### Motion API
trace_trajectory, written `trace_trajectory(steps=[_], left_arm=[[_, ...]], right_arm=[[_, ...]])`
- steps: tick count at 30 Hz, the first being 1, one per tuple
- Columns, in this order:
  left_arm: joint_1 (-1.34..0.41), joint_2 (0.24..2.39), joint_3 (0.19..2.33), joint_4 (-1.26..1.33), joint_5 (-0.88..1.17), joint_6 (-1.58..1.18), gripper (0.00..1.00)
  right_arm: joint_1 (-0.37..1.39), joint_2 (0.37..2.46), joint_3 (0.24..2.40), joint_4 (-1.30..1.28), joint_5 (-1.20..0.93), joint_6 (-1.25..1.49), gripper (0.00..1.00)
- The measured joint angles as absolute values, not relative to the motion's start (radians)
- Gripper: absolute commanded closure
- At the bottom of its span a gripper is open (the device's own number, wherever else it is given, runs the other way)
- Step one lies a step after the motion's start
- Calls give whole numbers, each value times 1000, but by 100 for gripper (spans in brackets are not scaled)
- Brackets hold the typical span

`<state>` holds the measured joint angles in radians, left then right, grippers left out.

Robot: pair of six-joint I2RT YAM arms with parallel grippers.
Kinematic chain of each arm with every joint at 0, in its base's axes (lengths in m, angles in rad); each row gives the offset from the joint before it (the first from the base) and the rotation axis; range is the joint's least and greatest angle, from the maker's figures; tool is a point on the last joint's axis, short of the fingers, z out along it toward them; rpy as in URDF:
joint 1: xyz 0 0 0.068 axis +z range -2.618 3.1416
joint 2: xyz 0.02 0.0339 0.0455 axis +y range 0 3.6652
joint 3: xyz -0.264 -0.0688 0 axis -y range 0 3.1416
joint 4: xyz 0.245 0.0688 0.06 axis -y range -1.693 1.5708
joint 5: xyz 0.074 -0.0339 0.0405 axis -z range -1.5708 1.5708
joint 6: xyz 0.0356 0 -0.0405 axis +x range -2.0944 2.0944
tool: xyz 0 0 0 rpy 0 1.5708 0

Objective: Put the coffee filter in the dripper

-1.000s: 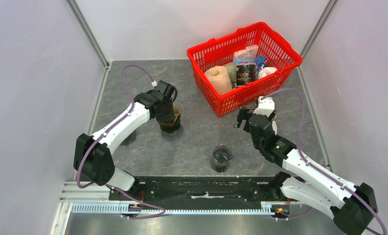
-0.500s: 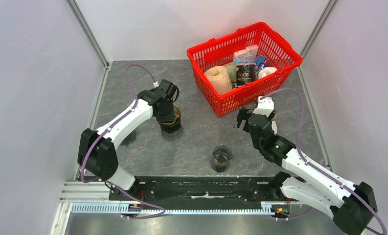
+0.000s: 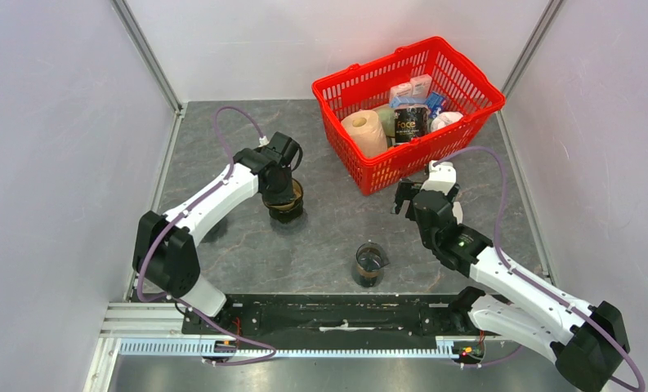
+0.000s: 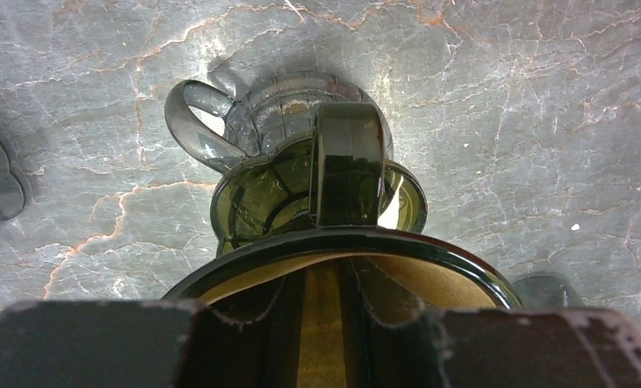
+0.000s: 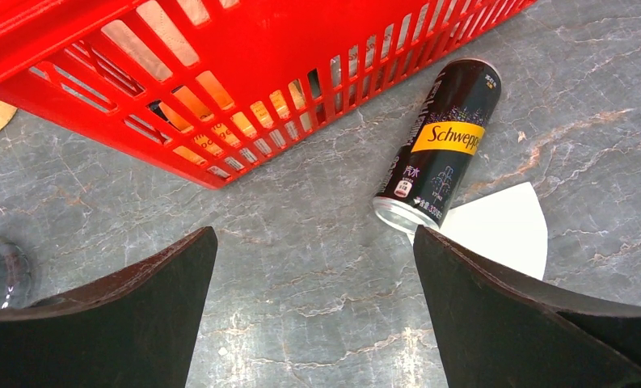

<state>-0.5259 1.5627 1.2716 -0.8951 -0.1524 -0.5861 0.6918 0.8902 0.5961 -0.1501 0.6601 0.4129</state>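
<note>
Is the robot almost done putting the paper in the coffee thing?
Nearly. The brown filter sits inside the dripper, so that part looks done. The left gripper is down in the dripper at the filter; I cannot tell whether it is gripping it. What is left is to let go and lift away. The right gripper is open beside the red basket.

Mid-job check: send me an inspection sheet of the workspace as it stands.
Surface: grey marbled tabletop.
Job's things: dark glass dripper upright, brown filter lining it.
Clutter: red basket holding a paper roll and packets; glass cup; Schweppes can lying beside white fan-shaped paper.
Claws: left claw over the dripper, jaws unclear; right claw open, empty.
Cables: purple cables loop off both arms, no snag seen.
Surroundings: white walls, metal frame posts; nothing else seen.
</note>
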Motion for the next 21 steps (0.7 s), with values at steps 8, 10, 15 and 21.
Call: trace_trajectory(steps=[8,10,15,21], left_arm=[[-548,1563,1285,-916,-146,-586,69],[-548,1563,1291,-920,-146,-586,69],[-548,1560,1304,-929,-146,-586,67],[-552,1552,1307,-934,-147,-586,65]], right_arm=[[692,899,596,-150,660,409,1],[692,899,596,-150,660,408,1],[692,899,596,-150,660,407,1],[692,899,596,-150,660,406,1]])
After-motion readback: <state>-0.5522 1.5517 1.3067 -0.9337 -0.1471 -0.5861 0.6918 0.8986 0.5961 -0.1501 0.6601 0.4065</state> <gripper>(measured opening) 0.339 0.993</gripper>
